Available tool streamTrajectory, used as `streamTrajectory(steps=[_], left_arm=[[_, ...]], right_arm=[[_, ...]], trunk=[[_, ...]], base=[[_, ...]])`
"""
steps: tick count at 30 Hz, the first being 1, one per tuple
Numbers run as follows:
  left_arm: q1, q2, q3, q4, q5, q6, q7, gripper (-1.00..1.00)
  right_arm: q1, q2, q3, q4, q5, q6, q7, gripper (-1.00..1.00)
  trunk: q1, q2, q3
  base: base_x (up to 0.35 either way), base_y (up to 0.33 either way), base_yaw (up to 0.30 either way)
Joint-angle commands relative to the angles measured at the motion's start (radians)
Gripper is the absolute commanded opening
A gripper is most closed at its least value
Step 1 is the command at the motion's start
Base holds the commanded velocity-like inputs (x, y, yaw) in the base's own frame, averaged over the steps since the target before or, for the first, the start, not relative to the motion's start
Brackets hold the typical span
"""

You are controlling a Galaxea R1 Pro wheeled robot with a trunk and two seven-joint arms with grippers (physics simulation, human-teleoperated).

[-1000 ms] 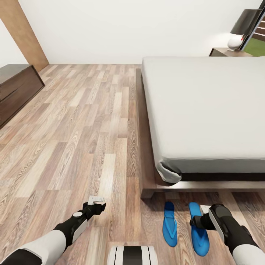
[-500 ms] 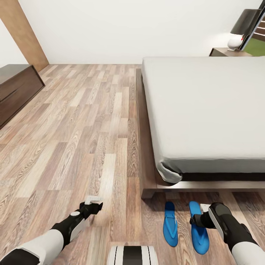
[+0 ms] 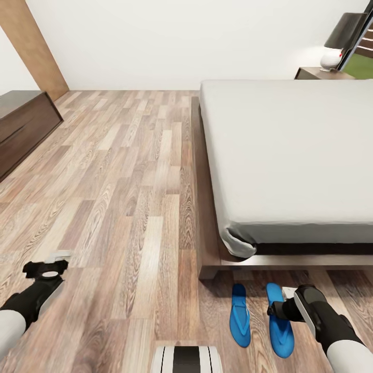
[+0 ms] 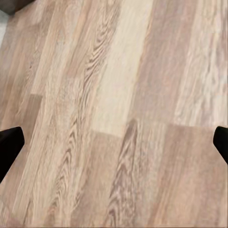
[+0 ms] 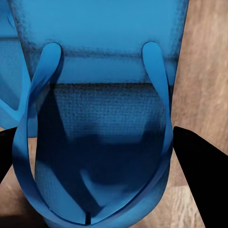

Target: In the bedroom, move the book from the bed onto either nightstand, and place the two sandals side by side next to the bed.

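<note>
Right gripper: low at the near right of the head view, directly over the right-hand sandal. In the right wrist view its two dark fingertips are closed in, one at either side of that sandal, with the blue toe strap between them. It grips the sandal.

Left gripper: low at the near left of the head view, over bare floor, well apart from the sandals. In the left wrist view its fingertips sit at the opposite edges with only wood planks between them; spread wide, holding nothing.

Sandals, pair, bright blue: the left-hand sandal lies flat just beside the right-hand one, both parallel, heels towards the bed, on the floor at the near corner of the bed frame. The right wrist view adds the textured footbed and a sliver of the neighbouring sandal.

Robot base: white and dark, at the near edge of the head view.

Bed: pale grey mattress on a dark wooden frame, right half of the head view, its top bare.

Dresser: long, dark, against the left side.

Nightstand: dark wood, beyond the far end of the bed, carrying a white lamp with a dark shade.

Room: brown plank floor, white far wall, slanted wooden panel at far left, strip of window with grass at far right.
</note>
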Motion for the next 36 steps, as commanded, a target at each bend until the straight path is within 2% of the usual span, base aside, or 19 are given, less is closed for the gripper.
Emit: streamTrajectory(steps=[1, 3, 4, 6, 8, 10, 15, 21, 26, 29, 36], left_arm=[[0.000, 0.021, -0.009, -0.016, 0.003, 0.017, 0.039, 1.00], [0.000, 0.077, -0.010, -0.045, -0.039, 0.039, 0.130, 1.00], [0.000, 0.086, -0.009, -0.050, -0.054, 0.042, 0.145, 1.00], [0.000, 0.108, -0.009, -0.058, -0.113, 0.049, 0.191, 1.00], [0.000, 0.120, -0.008, -0.061, -0.144, 0.051, 0.225, 1.00], [0.001, 0.129, -0.008, -0.062, -0.157, 0.052, 0.245, 1.00], [0.002, 0.152, -0.009, -0.059, -0.196, 0.054, 0.280, 1.00], [0.007, 0.161, -0.009, -0.054, -0.228, 0.054, 0.289, 1.00], [0.008, 0.162, -0.009, -0.045, -0.233, 0.054, 0.291, 1.00], [0.009, 0.162, -0.011, -0.028, -0.234, 0.053, 0.290, 1.00], [0.009, 0.161, -0.019, -0.013, -0.234, 0.053, 0.289, 1.00]], right_arm=[[0.000, 0.000, -0.002, -0.001, 0.003, 0.005, 0.005, -1.00], [0.000, 0.001, -0.002, -0.003, 0.005, 0.005, 0.006, -1.00], [0.000, 0.001, -0.002, -0.004, 0.005, 0.005, 0.006, -1.00], [0.000, 0.002, -0.001, -0.004, 0.005, 0.006, 0.008, -1.00], [0.000, 0.002, -0.001, -0.004, 0.004, 0.006, 0.010, -1.00], [0.000, 0.002, 0.000, -0.003, 0.004, 0.006, 0.011, -1.00], [0.000, 0.002, 0.004, -0.003, 0.005, 0.007, 0.011, -1.00], [0.000, 0.003, 0.005, -0.003, 0.005, 0.009, 0.011, -1.00], [0.000, 0.005, 0.012, -0.005, 0.005, 0.013, 0.010, -1.00], [-0.005, 0.004, 0.015, -0.005, 0.005, 0.017, 0.009, -1.00], [-0.028, 0.014, 0.018, -0.004, 0.006, 0.021, 0.004, -1.00]], trunk=[[0.000, 0.000, -0.001], [0.000, 0.000, -0.001], [0.000, 0.000, -0.001], [0.000, 0.000, -0.001], [0.000, 0.000, -0.001], [0.000, 0.000, -0.001], [0.002, -0.001, -0.020], [0.003, -0.002, -0.028], [0.005, -0.003, -0.047], [0.005, -0.003, -0.047], [0.008, -0.005, -0.074]], base=[[0.000, 0.000, 0.000], [0.000, 0.000, 0.000], [0.000, 0.000, 0.000], [0.000, 0.000, 0.000], [0.000, 0.000, 0.000], [0.000, 0.000, 0.000], [0.000, 0.000, 0.000], [0.000, 0.000, 0.000], [0.000, 0.000, 0.000], [0.000, 0.000, 0.000], [0.000, 0.000, 0.000]])
